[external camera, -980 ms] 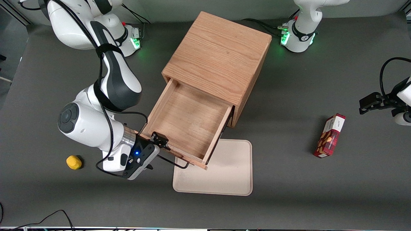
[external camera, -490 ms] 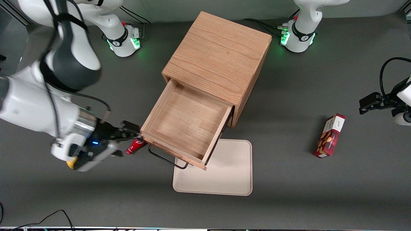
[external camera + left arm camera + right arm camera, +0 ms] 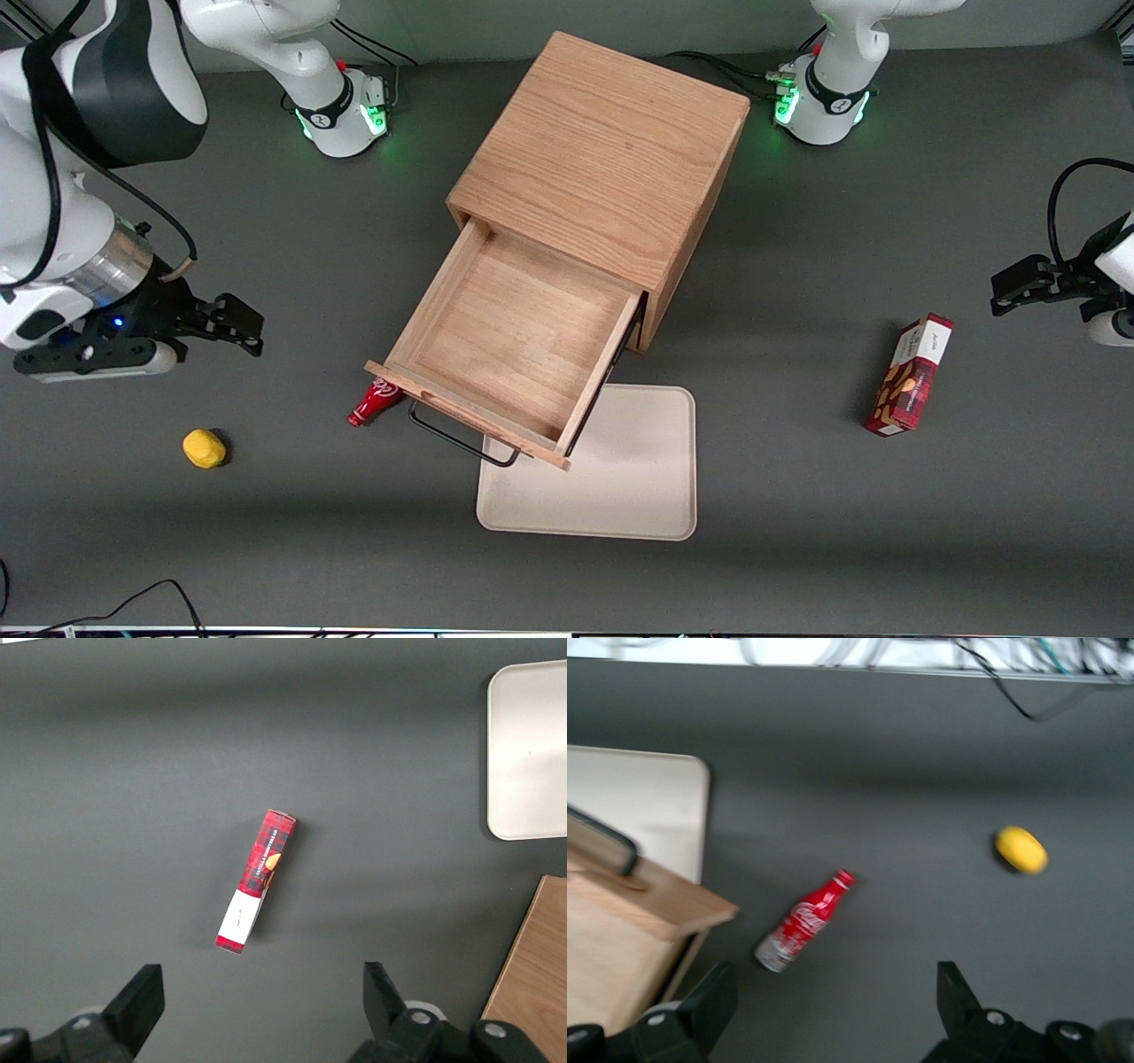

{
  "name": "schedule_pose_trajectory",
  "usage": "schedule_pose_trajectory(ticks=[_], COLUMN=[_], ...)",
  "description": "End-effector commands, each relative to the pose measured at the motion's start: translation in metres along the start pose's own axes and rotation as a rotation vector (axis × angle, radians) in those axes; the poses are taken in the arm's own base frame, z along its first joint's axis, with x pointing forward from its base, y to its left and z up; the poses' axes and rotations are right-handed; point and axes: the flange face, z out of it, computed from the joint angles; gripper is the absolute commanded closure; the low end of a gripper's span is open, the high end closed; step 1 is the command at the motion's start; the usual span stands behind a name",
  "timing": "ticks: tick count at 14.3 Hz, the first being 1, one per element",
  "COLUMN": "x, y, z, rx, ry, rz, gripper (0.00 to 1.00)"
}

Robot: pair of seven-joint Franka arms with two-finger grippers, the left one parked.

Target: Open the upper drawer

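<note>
The upper drawer (image 3: pixel 518 341) of the oak cabinet (image 3: pixel 602 168) stands pulled far out, its tray empty. Its thin front panel and black wire handle (image 3: pixel 461 440) face the front camera. The drawer's corner (image 3: pixel 664 908) and handle (image 3: pixel 607 843) also show in the right wrist view. My gripper (image 3: pixel 237 326) is open and empty. It hovers above the table, well away from the drawer toward the working arm's end. In the right wrist view the gripper (image 3: pixel 833 1014) has a red bottle on the grey table below its fingers. The lower drawer is hidden under the upper one.
A red bottle (image 3: pixel 373 402) (image 3: pixel 803 923) lies on the table beside the drawer's front corner. A yellow object (image 3: pixel 204 447) (image 3: pixel 1021 850) lies nearer the front camera than the gripper. A cream tray (image 3: pixel 611 496) sits under the drawer front. A red box (image 3: pixel 912 374) lies toward the parked arm's end.
My gripper has let go of the drawer handle and swung away toward the working arm's end of the table. The drawer stays pulled out. The red bottle has come into view.
</note>
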Motion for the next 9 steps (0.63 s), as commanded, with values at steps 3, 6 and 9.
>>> schedule_pose_trajectory(ticks=[3,6,9], x=[-0.016,-0.011,-0.009], y=[0.071,0.080,0.099], z=[0.009,-0.004,-0.009], rx=[-0.032,-0.033,-0.039], ry=[0.020,0.037,0.044], rz=[0.145,0.170,0.184], gripper=[0.00,0.00,0.00])
